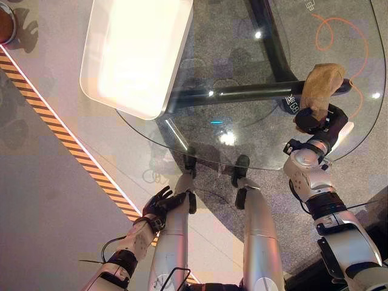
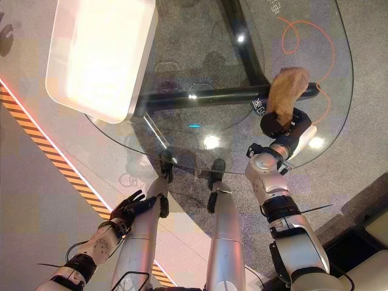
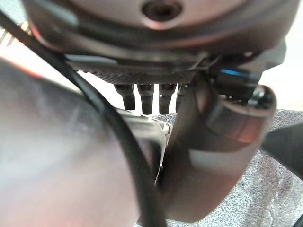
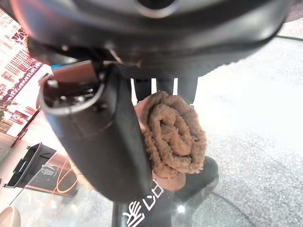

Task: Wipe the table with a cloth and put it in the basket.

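Left eye view: the right hand (image 1: 314, 119) grips one brown cloth (image 1: 321, 85) on the glass table (image 1: 254, 154), near its right edge. One white basket (image 1: 136, 54) sits at the far left of the table. The left hand (image 1: 159, 203) hangs low beside the table, fingers relaxed.

Right eye view: same count: one cloth, one basket, one table.

Left wrist view: fingers (image 3: 147, 97) straight, holding nothing.

Right wrist view: the cloth is bunched and clamped between thumb and fingers.

Judgement: picking up the cloth is in hand. Press the cloth flat and sweep broad, overlapping strokes before carrying it across to the basket.
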Available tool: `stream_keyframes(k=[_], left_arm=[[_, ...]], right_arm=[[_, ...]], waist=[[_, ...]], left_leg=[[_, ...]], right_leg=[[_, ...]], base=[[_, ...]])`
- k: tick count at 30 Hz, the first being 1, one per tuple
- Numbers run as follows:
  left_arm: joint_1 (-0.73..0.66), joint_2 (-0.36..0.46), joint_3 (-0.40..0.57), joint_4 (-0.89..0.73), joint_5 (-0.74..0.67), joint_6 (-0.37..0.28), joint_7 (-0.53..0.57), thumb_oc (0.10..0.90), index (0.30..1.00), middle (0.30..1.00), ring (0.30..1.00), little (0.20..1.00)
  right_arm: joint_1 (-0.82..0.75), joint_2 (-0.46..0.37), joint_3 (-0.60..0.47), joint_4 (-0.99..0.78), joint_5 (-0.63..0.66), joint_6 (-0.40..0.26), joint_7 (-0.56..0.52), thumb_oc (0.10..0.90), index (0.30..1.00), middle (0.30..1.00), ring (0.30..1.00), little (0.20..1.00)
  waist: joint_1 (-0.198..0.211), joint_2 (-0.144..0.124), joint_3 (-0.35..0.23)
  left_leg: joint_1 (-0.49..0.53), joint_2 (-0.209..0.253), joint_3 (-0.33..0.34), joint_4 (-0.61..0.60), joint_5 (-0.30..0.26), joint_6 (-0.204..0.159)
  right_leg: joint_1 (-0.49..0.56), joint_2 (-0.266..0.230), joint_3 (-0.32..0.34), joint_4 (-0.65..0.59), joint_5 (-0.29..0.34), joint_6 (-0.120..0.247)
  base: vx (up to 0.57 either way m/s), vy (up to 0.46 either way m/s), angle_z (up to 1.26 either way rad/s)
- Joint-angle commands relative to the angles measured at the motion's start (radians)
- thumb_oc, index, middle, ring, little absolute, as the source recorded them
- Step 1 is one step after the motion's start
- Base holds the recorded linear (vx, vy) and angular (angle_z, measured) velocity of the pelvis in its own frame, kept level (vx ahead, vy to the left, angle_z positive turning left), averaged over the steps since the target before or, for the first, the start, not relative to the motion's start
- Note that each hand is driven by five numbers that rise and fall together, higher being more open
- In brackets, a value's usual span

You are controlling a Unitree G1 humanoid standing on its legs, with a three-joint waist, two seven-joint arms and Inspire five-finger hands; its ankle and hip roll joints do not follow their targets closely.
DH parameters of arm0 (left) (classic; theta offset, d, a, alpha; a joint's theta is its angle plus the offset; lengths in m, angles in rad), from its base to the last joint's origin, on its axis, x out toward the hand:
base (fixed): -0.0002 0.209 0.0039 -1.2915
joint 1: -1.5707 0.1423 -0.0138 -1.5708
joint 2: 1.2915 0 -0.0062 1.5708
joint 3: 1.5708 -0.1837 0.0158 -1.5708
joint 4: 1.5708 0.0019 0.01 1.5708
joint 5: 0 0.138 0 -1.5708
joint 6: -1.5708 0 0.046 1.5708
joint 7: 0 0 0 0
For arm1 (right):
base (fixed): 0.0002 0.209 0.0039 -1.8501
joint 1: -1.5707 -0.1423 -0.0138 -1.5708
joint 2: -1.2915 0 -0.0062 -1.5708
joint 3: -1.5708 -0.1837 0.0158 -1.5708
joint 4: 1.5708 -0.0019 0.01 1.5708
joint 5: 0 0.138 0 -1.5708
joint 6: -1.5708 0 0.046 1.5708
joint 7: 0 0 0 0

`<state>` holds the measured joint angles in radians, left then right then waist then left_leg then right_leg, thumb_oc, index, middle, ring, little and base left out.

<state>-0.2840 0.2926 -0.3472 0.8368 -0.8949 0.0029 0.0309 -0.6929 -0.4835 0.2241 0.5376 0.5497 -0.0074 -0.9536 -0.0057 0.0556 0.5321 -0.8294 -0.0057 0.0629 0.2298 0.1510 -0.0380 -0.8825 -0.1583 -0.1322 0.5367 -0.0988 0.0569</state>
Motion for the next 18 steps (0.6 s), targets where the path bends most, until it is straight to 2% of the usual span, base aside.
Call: stream_keyframes(k=[1, 8, 12, 18], left_arm=[[0.064, -0.037, -0.035, 0.008, -0.040, 0.002, -0.019, 0.800, 0.900, 0.900, 0.900, 0.900], [0.062, -0.041, -0.041, -0.011, -0.042, -0.010, -0.022, 0.800, 0.900, 0.900, 0.900, 0.900], [0.062, -0.041, -0.034, -0.030, -0.042, -0.011, -0.018, 0.800, 0.900, 0.900, 0.900, 0.900], [0.072, -0.042, -0.025, -0.039, -0.029, -0.020, -0.026, 0.800, 0.900, 0.900, 0.900, 0.900]], right_arm=[[0.016, -0.030, 0.020, -0.044, -0.013, -0.025, 0.031, 0.100, 0.300, 0.300, 0.300, 0.200], [0.002, -0.041, 0.027, -0.079, -0.080, -0.026, 0.060, 0.100, 0.300, 0.300, 0.300, 0.200], [-0.013, -0.058, 0.076, -0.178, -0.221, 0.073, 0.213, 0.100, 0.300, 0.300, 0.300, 0.200], [-0.005, -0.053, 0.133, -0.262, -0.242, 0.097, 0.338, 0.100, 0.300, 0.300, 0.300, 0.200]], waist=[[0.010, 0.019, -0.012], [0.014, 0.018, -0.012], [0.014, 0.014, -0.012], [0.014, 0.010, -0.012]], left_leg=[[-0.051, -0.041, 0.053, 0.206, -0.200, 0.012], [-0.059, -0.044, 0.052, 0.209, -0.202, 0.014], [-0.060, -0.047, 0.051, 0.204, -0.199, 0.013], [-0.062, -0.045, 0.054, 0.201, -0.196, 0.009]], right_leg=[[-0.023, 0.045, -0.023, -0.169, 0.147, 0.023], [-0.030, 0.044, -0.023, -0.167, 0.148, 0.026], [-0.033, 0.043, -0.026, -0.170, 0.150, 0.030], [-0.035, 0.040, -0.032, -0.169, 0.146, 0.030]], base=[[0.00, 0.033, 0.00], [0.00, 0.000, 0.00], [0.00, 0.005, 0.01], [0.00, 0.000, 0.00]])
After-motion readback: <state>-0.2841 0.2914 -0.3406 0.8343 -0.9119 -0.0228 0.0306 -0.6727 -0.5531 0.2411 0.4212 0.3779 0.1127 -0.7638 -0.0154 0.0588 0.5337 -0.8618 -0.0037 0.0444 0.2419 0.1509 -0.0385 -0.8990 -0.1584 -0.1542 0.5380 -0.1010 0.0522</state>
